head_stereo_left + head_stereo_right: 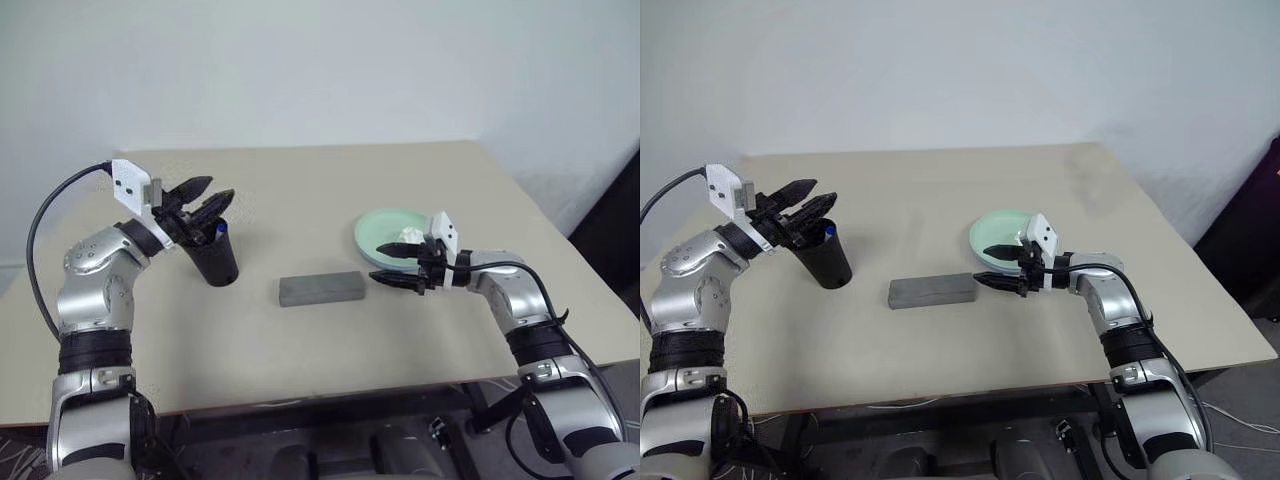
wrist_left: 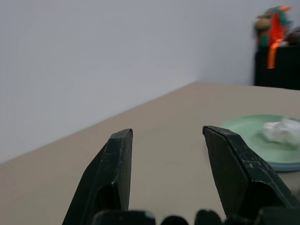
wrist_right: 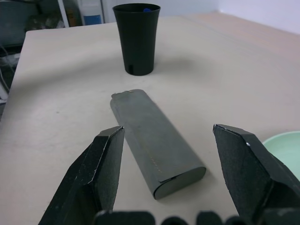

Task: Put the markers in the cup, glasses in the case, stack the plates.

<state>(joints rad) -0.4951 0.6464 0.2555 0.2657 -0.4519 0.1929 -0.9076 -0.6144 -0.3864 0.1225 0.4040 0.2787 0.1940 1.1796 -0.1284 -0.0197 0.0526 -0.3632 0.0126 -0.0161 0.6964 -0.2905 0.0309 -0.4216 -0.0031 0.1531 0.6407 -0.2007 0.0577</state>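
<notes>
Matte grey boxy case, tapered black cup.

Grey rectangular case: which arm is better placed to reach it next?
Right, probably. The open right gripper hangs just beside the grey rectangular case, pointing at its near end. The open left gripper is over the black tapered plastic cup, farther off.

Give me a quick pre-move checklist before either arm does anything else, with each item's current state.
1. Left tool open and empty over the cup: ok.
2. Right tool open, empty: ok.
3. Cup upright, blue marker cap inside: ok.
4. Second marker in cup: cannot tell.
5. Case closed, flat; glasses inside: cannot tell.
6. Green plate stacked on blue plate: ok; tissue lies on top.
</notes>
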